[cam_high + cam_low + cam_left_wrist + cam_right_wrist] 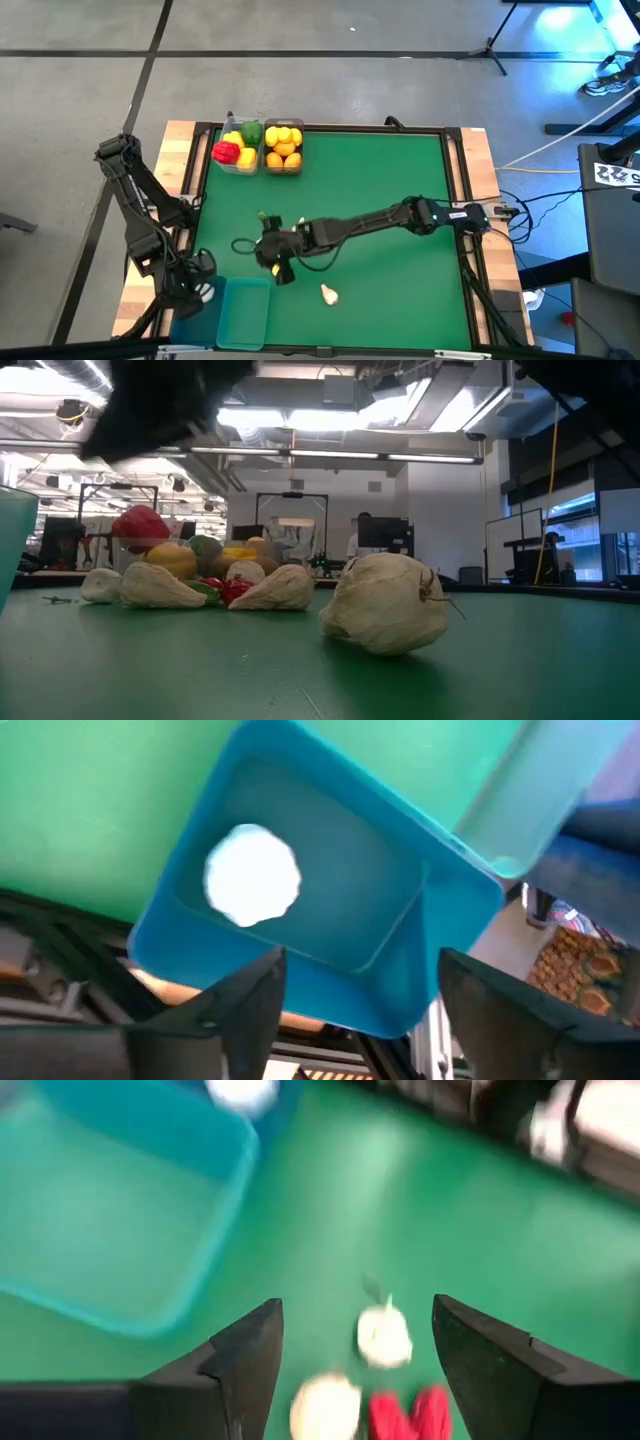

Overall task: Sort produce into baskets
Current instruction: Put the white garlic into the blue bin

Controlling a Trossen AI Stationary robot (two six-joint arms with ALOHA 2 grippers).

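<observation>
My right gripper (278, 265) (355, 1355) is open and empty above the loose pile at the table's middle. There, garlic bulbs (384, 1334) and red chilies (405, 1415) lie on the green mat. One more garlic bulb (329, 293) (385, 615) lies alone nearer the front. My left gripper (200, 288) (355, 995) is open and empty above a blue bin (400, 935) at the near left, with one garlic bulb (252, 875) on its floor. A teal bin (245, 312) stands beside it. Two clear bins at the far side hold bell peppers (236, 147) and lemons and oranges (283, 146).
The green mat (400, 180) is bordered by a dark frame and wooden edges (180, 160). In the low view, garlic bulbs (160, 585) and chilies (225, 588) lie in a row in front of the far bins. People and desks show in the room behind.
</observation>
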